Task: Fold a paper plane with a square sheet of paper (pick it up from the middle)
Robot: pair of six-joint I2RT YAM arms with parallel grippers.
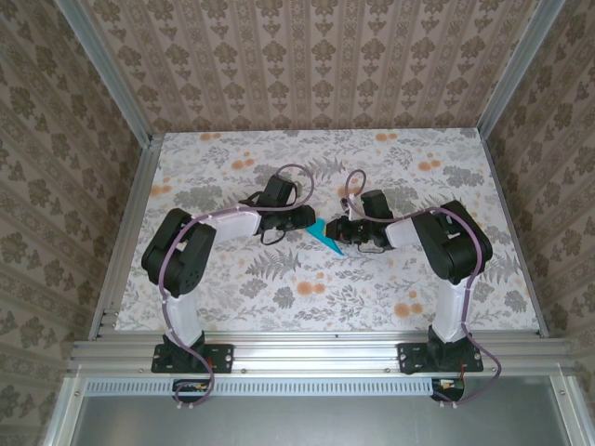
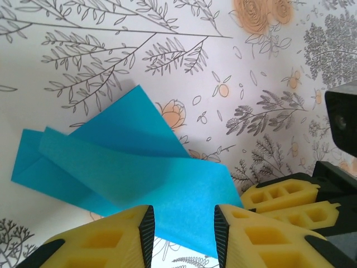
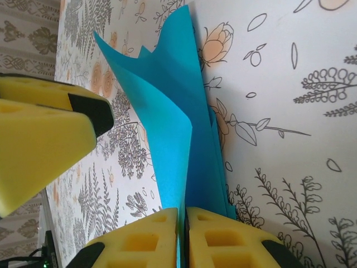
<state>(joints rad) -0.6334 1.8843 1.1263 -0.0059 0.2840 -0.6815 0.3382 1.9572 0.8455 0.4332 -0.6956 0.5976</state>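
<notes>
Floral-printed desk [image 1: 279,288] carries the partly folded teal sheet of paper [image 2: 139,167] near its middle, far from every edge. Jaws of the right gripper [image 3: 182,215] are together, clamped on the sheet's layers, probably to stand 1 flap up for creasing. Those of the left gripper [image 2: 183,223] stand apart astride its edge, seemingly ready to pinch. Seen from above, both grippers hide most of the sheet; its lower folds are unclear.

**One high view, two close wrist views**

The top camera looks down from above and behind the arm bases [image 1: 191,356], far enough off to take in the whole desk [image 1: 279,288]. Each wrist camera looks out past its own tool, low and close over the desk: the left tool [image 2: 181,223] and the right tool [image 3: 182,223]. All three views share the teal paper [image 1: 327,240], and each wrist view catches the other tool at its edge
</notes>
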